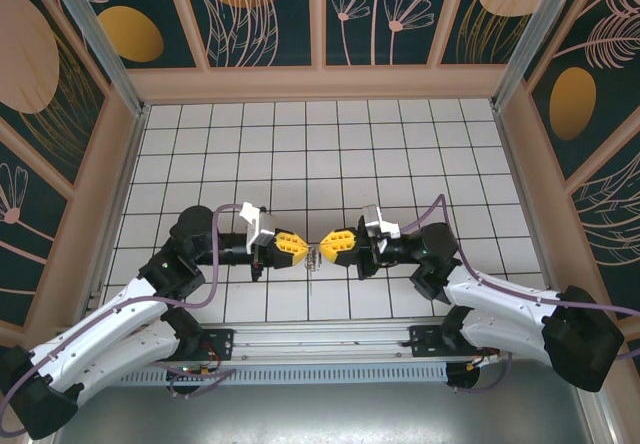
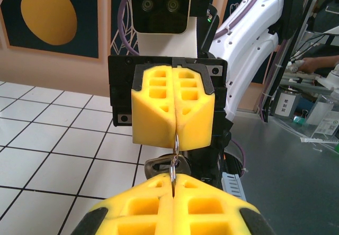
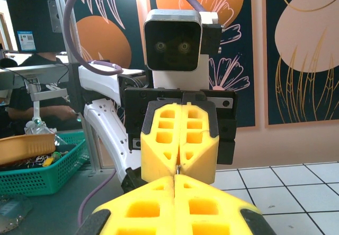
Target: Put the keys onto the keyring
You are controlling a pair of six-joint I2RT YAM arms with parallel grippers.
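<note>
Two arms bend inward from the near edge, and their two grippers meet tip to tip over the tiled table (image 1: 400, 144). The left gripper (image 1: 300, 249) and the right gripper (image 1: 330, 247) each have their yellow pads pressed together. Between the tips, one thin metal keyring (image 2: 174, 158) runs into the slit of both grippers and is pinched from either side, one dark-headed key (image 2: 159, 166) lies just behind its lower part, and beyond stretch white tiles up to the patterned wall (image 1: 320, 14).
</note>
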